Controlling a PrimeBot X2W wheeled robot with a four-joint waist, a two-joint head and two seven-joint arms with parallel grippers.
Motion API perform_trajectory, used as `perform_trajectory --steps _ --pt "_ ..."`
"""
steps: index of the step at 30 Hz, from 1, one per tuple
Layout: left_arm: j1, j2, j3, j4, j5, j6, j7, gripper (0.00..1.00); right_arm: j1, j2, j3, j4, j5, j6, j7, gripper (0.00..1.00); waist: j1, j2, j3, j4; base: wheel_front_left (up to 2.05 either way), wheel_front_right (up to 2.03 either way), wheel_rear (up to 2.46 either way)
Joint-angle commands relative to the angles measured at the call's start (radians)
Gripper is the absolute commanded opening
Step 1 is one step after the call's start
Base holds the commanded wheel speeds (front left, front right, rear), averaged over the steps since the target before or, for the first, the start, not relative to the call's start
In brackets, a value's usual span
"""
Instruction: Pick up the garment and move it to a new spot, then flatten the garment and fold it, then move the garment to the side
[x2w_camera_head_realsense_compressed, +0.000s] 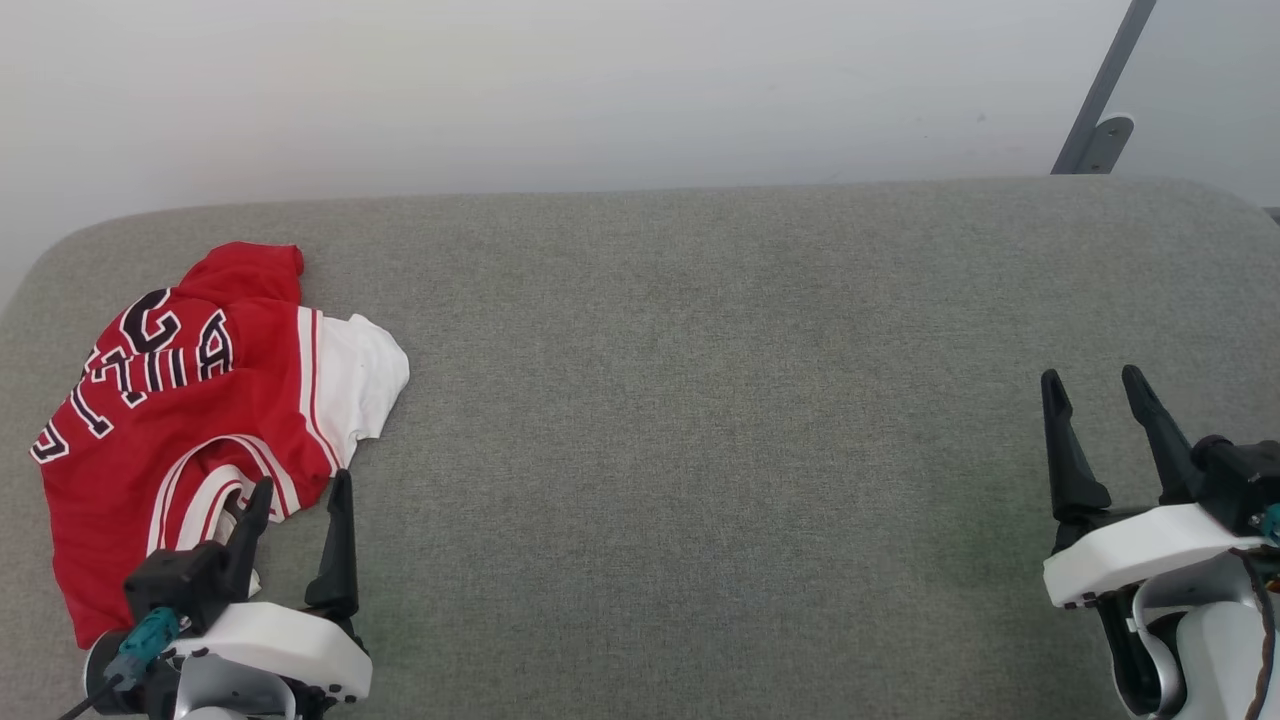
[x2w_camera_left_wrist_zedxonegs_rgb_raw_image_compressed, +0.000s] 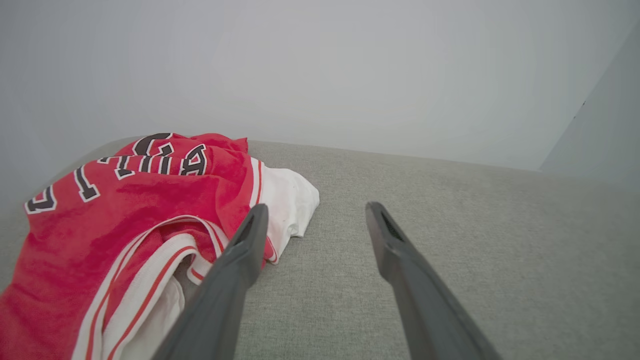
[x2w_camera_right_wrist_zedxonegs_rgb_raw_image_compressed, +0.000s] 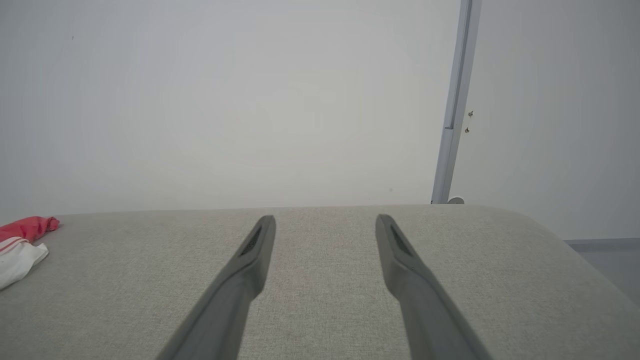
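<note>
The red jersey lies crumpled on the grey cushion, with the left gripper spread wide just beside its collar and the right gripper spread wide well apart from it.

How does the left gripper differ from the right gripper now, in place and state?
The left gripper is at the near edge of the shirt, one finger overlapping its trim in the left wrist view; the right gripper is far from it, over bare cushion. The left gripper sits lower in the head view; the right gripper reaches further up. Both are open and hold nothing.
</note>
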Motion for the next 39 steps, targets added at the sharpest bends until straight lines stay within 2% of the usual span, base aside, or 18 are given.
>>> perform_trajectory --steps 1,9,15,21,33,39 --pt "-0.016 0.006 0.002 -0.003 0.024 -0.006 -0.011 1.00 -0.017 -0.001 -0.004 -0.005 -0.018 0.000 -0.012 1.00 0.0000 0.0000 0.000 0.000 0.00 0.00 0.00" --pt "-0.016 -0.002 0.004 0.010 0.072 -0.018 -0.029 1.00 -0.004 0.006 -0.032 -0.007 -0.061 0.000 -0.030 1.00 0.0000 0.0000 0.000 0.009 0.00 0.00 0.00" --pt "-0.027 -0.020 0.021 0.025 0.108 -0.020 -0.038 1.00 0.007 0.012 -0.026 -0.014 -0.089 0.000 -0.041 1.00 0.0000 0.0000 0.007 0.060 0.00 0.00 0.00" --pt "-0.008 -0.038 0.071 0.029 0.140 -0.012 -0.051 1.00 -0.004 0.011 0.021 -0.012 -0.123 0.000 -0.051 1.00 0.0000 0.0000 0.020 0.159 0.00 0.00 0.00" --pt "0.037 -0.095 0.158 0.016 0.205 -0.012 -0.072 1.00 -0.061 0.017 0.124 0.026 -0.181 0.000 -0.073 1.00 0.0000 0.0000 0.041 0.423 0.00 0.00 0.00" --pt "0.071 -0.116 0.174 -0.006 0.183 -0.014 -0.071 1.00 -0.082 0.036 0.158 0.043 -0.161 0.000 -0.072 1.00 0.0000 0.0000 0.047 0.490 0.00 0.00 0.00"
